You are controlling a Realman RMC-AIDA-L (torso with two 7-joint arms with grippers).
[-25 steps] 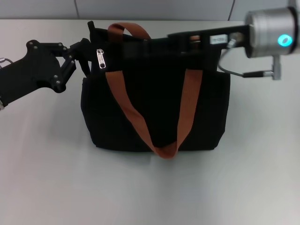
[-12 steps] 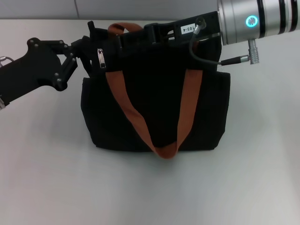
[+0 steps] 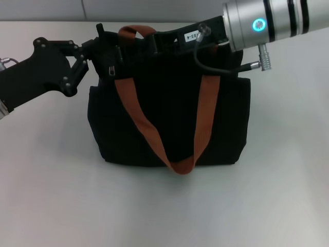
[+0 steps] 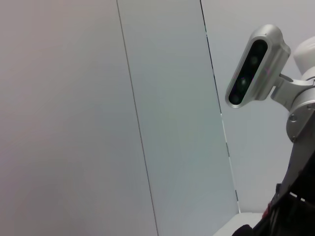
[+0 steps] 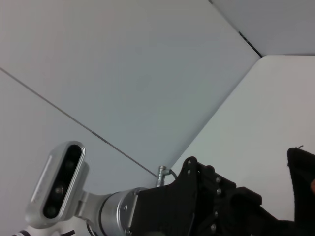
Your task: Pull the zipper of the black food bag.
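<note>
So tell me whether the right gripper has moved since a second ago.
Yes. The right gripper has slid leftward along the black food bag top, toward the zipper.

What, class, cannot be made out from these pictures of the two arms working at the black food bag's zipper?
- Head view: the right gripper fingertips merge with the black food bag, so their grip is unclear.
- Head view: the zipper pull is dim, close beside the right gripper.
- Head view: the left gripper fingertips blend into the bag's corner.
- Left wrist view: the bag's top is out of frame.
</note>
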